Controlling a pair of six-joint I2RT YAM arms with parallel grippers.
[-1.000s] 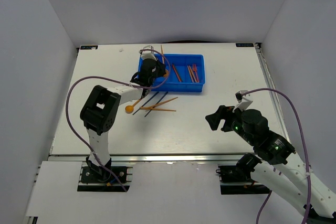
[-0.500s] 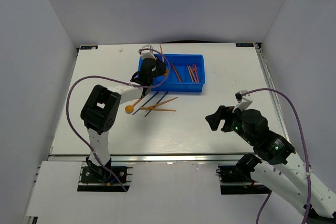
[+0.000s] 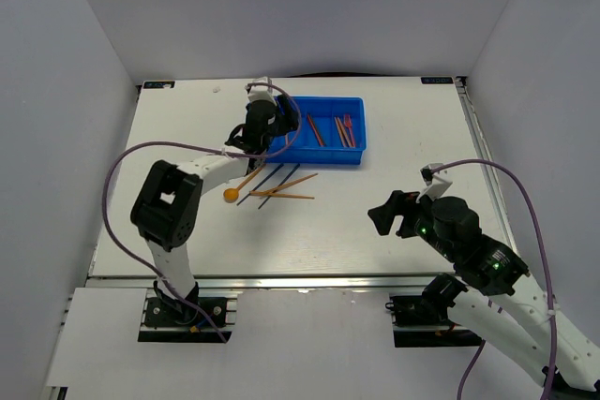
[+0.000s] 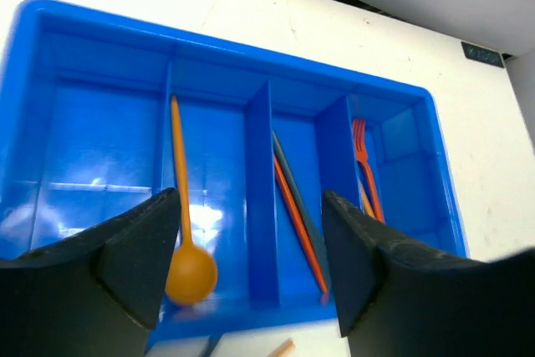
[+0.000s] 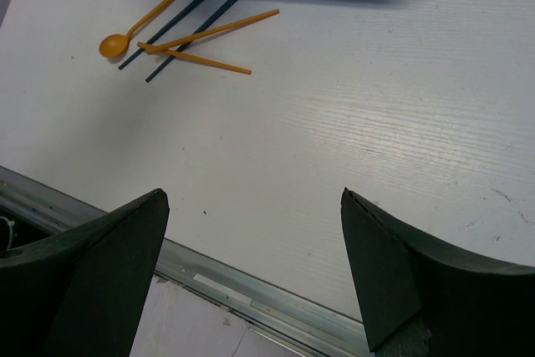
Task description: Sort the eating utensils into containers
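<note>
Orange spoon (image 4: pixel 191 273) is lying in the tray's (image 4: pixel 251 46) second compartment from its left end, directly under the left gripper (image 4: pixel 248 240), whose jaws are standing apart, released and empty. Right gripper (image 5: pixel 253 206) is hovering wide open, holding nothing, toward the table's (image 3: pixel 394 156) right edge. Judgement: a placement is finishing. The next move is calling for the left arm to lift clear and fetch the loose spoon (image 5: pixel 113 43) lying near the tray's near side.

A robotics lab cell, by the look of it. Blank walls (image 3: pixel 300 16) box in the white table (image 3: pixel 375 138), with arm bases (image 3: pixel 183 311) bolted at its near edge.
</note>
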